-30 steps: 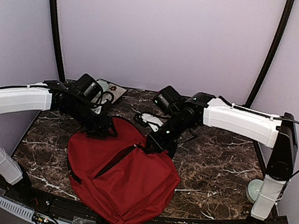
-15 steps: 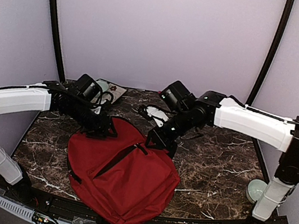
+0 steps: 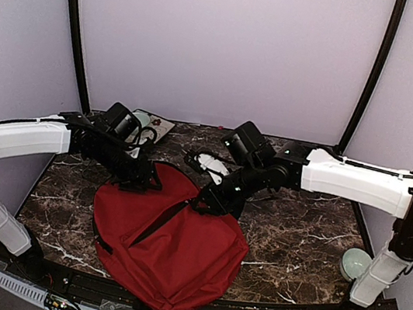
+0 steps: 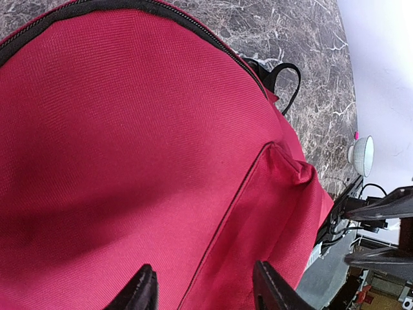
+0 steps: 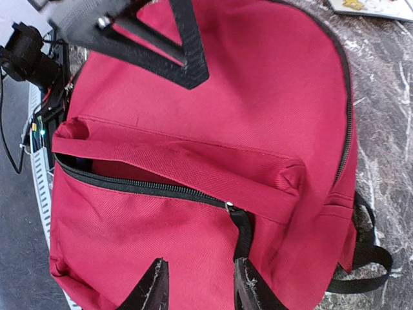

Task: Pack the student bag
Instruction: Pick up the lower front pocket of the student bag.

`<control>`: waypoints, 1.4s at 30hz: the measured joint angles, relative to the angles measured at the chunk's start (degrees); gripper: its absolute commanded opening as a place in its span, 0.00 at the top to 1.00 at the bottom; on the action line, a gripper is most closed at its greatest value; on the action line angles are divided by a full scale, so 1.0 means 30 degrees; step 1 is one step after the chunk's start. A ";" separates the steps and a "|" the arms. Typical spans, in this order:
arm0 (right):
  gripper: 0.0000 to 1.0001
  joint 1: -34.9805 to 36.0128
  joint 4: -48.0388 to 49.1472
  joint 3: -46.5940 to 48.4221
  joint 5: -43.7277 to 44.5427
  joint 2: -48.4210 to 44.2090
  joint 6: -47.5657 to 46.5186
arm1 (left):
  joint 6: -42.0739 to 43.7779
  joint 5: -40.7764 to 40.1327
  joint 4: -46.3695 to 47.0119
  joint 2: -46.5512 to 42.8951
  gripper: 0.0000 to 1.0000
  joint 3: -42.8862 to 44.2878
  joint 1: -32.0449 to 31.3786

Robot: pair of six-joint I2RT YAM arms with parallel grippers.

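Opening the front pocket [image 5: 148, 236] of the bag [image 3: 175, 252], with left fingers [image 4: 143, 292] spread over its top and right fingers [image 5: 153, 289] released beside the zipper pull [image 5: 241, 234]; next, probably pinching and dragging it.

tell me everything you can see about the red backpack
The student bag is a large dark-red woven-fabric backpack lying flat on the marble table, front up. A black front zipper crosses the front pocket, partly undone, its pull tab hanging at one end. A black main zipper follows the curved edge, and a black strap loop sticks out at one end. The right gripper hovers open by the pull tab; the left gripper sits open over the fabric, contact unclear.
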 measured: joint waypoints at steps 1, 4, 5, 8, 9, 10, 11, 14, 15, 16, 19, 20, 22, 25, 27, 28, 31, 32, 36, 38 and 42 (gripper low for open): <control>0.65 0.0095 0.0087 0.0000 0.0029 0.0262 0.0000 | 0.0015 0.0007 -0.0007 0.0000 0.47 0.0000 0.0000; 0.66 0.0204 0.0211 0.0000 0.0270 0.0911 0.0029 | 0.0029 0.0000 -0.0080 -0.0007 0.47 0.0000 0.0000; 0.66 0.0211 0.0219 0.0000 0.0386 0.1115 0.0058 | 0.0029 0.0000 -0.0131 -0.0029 0.48 0.0000 0.0000; 0.67 0.0219 0.0226 -0.0007 0.0758 0.1450 0.0109 | 0.0058 -0.0007 -0.0284 -0.0124 0.48 0.0000 0.0000; 0.67 0.0211 0.0255 -0.0029 0.0911 0.1479 0.0146 | 0.0087 -0.0015 -0.0393 -0.0204 0.48 0.0000 0.0000; 0.66 0.0219 0.0321 -0.0073 0.1042 0.1479 0.0168 | 0.0102 -0.0022 -0.0495 -0.0313 0.47 -0.0015 0.0000; 0.66 0.0219 0.0372 -0.0073 0.1202 0.1479 0.0219 | 0.0117 -0.0029 -0.0561 -0.0437 0.47 -0.0036 0.0000; 0.66 0.0226 0.0517 -0.0073 0.1647 0.1515 0.0357 | 0.0182 -0.0044 -0.0656 -0.0809 0.48 -0.0124 0.0000; 0.65 0.0226 0.0554 -0.0073 0.1785 0.1537 0.0430 | 0.0204 -0.0044 -0.0685 -0.0882 0.47 -0.0138 0.0000; 0.65 0.0226 0.0590 -0.0073 0.1894 0.1574 0.0466 | 0.0233 -0.0044 -0.0707 -0.0940 0.48 -0.0160 0.0000; 0.65 0.0226 0.0721 -0.0109 0.2098 0.1596 0.0656 | 0.0313 -0.0044 -0.0721 -0.0991 0.48 -0.0204 0.0000; 0.66 0.0226 0.0780 -0.0138 0.2135 0.1596 0.0729 | 0.0328 -0.0044 -0.0721 -0.0991 0.48 -0.0204 0.0000; 0.66 0.0226 0.0845 -0.0189 0.2164 0.1610 0.0860 | 0.0379 -0.0044 -0.0729 -0.0998 0.47 -0.0204 0.0000; 0.68 0.0233 0.1013 -0.0226 0.2157 0.1785 0.1005 | 0.0488 -0.0044 -0.0925 -0.1013 0.47 -0.0204 0.0000; 0.69 0.0262 0.1209 -0.0291 0.2149 0.2033 0.1144 | 0.0525 -0.0044 -0.1056 -0.1035 0.47 -0.0211 0.0000; 0.70 0.0291 0.1253 -0.0321 0.2142 0.2149 0.1209 | 0.0532 -0.0044 -0.1086 -0.1064 0.47 -0.0219 0.0000; 0.76 0.0444 0.1523 -0.0488 0.2127 0.2557 0.1435 | 0.0532 -0.0051 -0.1151 -0.1377 0.48 -0.0364 0.0000; 0.79 0.0510 0.1625 -0.0539 0.2098 0.2681 0.1530 | 0.0532 -0.0051 -0.1195 -0.1501 0.47 -0.0430 0.0000; 0.87 0.0641 0.1865 -0.0634 0.2069 0.2769 0.1807 | 0.0517 -0.0066 -0.1326 -0.2055 0.47 -0.0823 0.0000; 0.91 0.0670 0.2011 -0.0634 0.2011 0.2769 0.1880 | 0.0510 -0.0080 -0.1377 -0.2259 0.47 -0.0976 0.0000; 0.99 0.0685 0.2055 -0.0634 0.1756 0.2769 0.1989 | 0.0503 -0.0138 -0.1435 -0.2492 0.47 -0.1137 0.0000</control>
